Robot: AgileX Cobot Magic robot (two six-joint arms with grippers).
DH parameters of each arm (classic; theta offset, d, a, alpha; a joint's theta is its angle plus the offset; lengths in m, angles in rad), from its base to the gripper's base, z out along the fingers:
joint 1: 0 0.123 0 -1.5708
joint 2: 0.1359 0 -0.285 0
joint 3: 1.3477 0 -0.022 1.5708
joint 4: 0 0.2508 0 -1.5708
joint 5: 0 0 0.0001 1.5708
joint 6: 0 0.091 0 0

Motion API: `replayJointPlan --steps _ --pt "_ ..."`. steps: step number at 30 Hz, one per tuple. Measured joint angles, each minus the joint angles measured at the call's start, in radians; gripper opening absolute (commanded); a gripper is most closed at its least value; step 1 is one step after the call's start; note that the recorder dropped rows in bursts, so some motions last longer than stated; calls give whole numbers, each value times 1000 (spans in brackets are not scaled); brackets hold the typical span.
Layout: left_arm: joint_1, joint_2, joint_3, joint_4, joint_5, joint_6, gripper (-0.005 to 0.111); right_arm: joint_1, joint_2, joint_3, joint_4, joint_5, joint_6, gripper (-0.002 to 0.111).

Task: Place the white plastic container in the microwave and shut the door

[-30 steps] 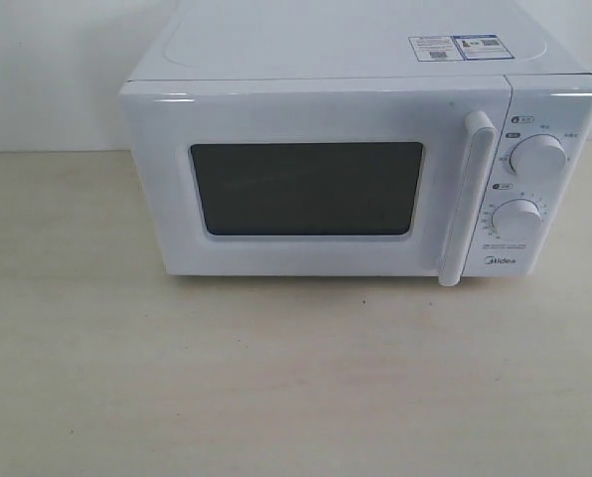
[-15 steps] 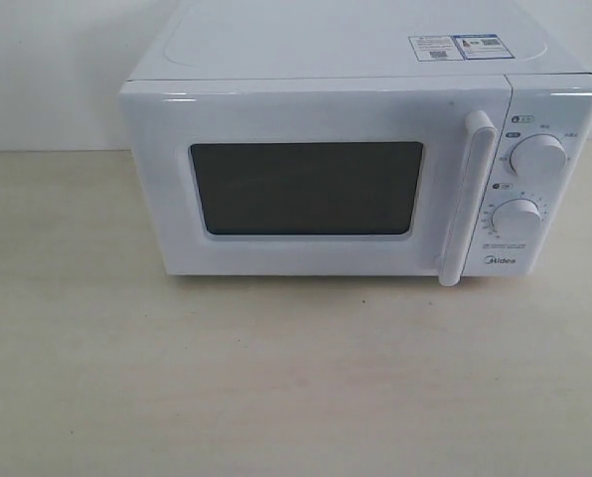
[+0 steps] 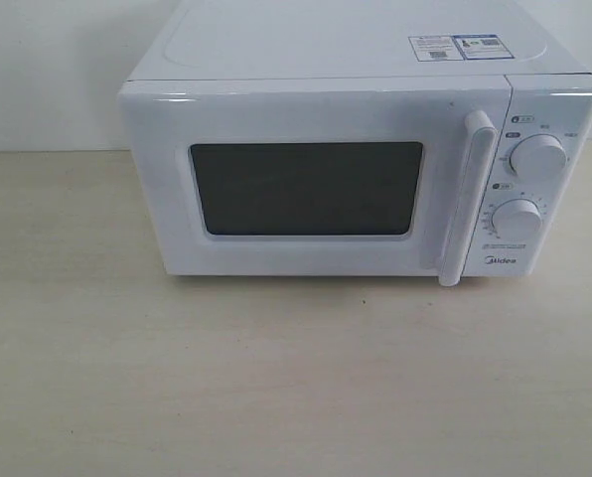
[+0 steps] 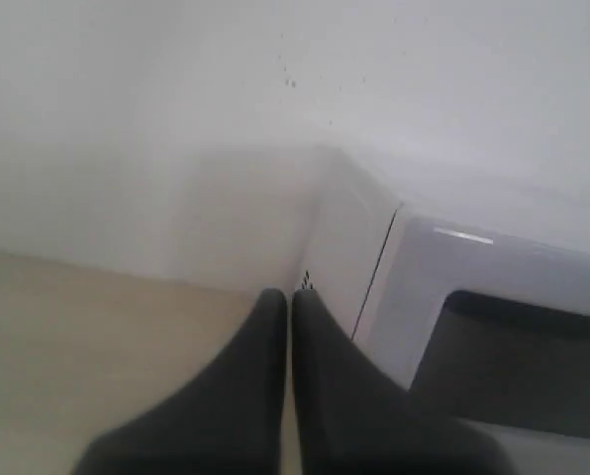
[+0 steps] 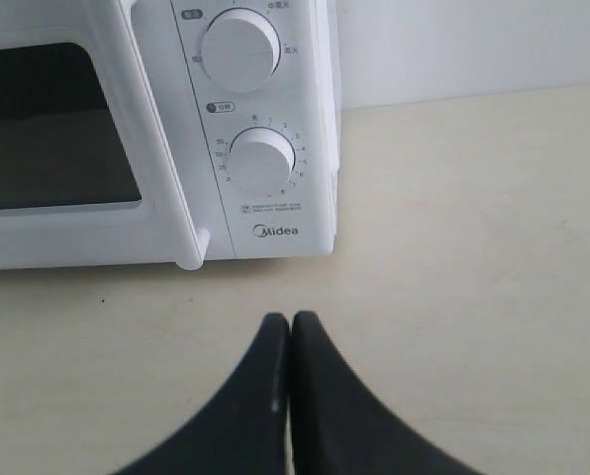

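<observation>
Nothing is seen to have been moved since the earlier frames: the microwave [image 3: 346, 50] is set squarely on the pale desk [image 3: 276, 378] as before, with its door [image 3: 306, 114] shut flush against the body. The long bar handle [image 3: 470, 199] is stood upright beside the two round dials [image 3: 537, 156] (one above the other), and stickers [image 3: 455, 47] are fixed on the top. Nothing can be made out behind the dark window [image 3: 308, 188], so the white plastic container cannot be placed. The left pincer [image 4: 290, 307] is held closed, tips pressed together and empty, near the microwave's left front corner. The right pincer [image 5: 291, 327] is likewise closed on nothing, held over the desk before the dial panel.
</observation>
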Motion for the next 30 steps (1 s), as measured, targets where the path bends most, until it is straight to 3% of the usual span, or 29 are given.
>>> replayJointPlan --steps 4,8,15,22,30 --pt "0 -5 73 15 19 -49 4 0 0 0 0 0 2 0" --pt "0 -14 82 129 102 -63 4 0 0 0 0 0 2 0" --pt "0 -16 84 311 127 -65 4 0 0 0 0 0 5 0" --pt "0 -16 84 341 216 -67 4 0 0 0 0 0 10 0" --pt "25 -16 84 342 226 -67 4 0 0 0 0 0 15 0"
